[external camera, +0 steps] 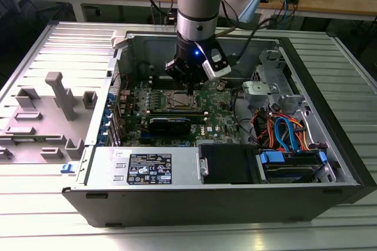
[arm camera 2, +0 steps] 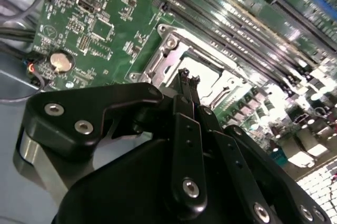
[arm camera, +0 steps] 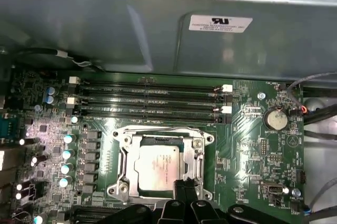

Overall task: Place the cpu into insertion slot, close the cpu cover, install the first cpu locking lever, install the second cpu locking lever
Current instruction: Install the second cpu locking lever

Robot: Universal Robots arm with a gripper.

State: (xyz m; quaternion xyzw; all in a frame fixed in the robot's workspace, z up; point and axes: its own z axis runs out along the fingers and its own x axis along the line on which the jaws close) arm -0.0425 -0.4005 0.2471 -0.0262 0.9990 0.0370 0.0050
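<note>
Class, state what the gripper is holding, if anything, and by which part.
Nothing: the gripper has its jaws together, empty, at the edge of the cpu cover over the seated cpu.

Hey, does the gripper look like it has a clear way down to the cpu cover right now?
Probably yes. The gripper hangs just over the edge of the cpu cover, which lies flat around the cpu in both wrist views. Nothing sits between them; the memory strips run alongside, off the path.

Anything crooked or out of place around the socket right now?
Nothing stands out. The cpu sits square in the slot with the cover flat around it; the hand is at the cover's edge.
</note>
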